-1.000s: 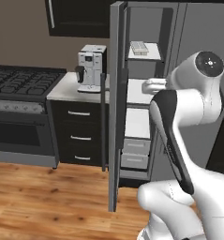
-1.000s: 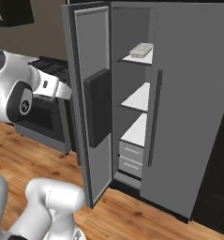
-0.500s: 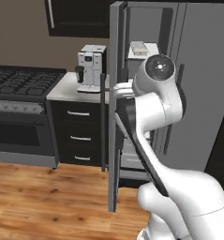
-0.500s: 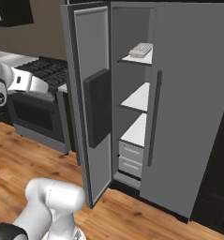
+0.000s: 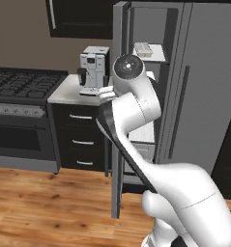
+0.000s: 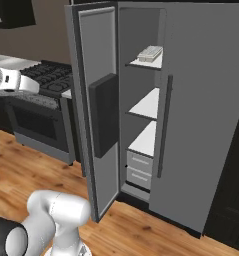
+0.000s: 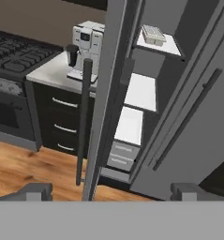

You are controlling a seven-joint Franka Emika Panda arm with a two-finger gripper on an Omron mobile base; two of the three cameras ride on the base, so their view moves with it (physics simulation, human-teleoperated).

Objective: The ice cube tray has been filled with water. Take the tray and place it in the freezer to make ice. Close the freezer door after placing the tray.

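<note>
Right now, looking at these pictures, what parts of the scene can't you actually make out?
- Water in the tray: too small and far to tell, in every view.
- Lower freezer shelves, left base view: the arm partly blocks them.
- Freezer door, hand view: seen edge-on, so its front panel is hidden.
- Pincer, hand view: just its two tips show, apart; the bottom edge cuts off the rest.
- Stove, left base view: cut off at the left edge.

Two base cameras looked forward from behind the arm, left and right; the hand camera faced the freezer door edge-on. All shared the open freezer.
</note>
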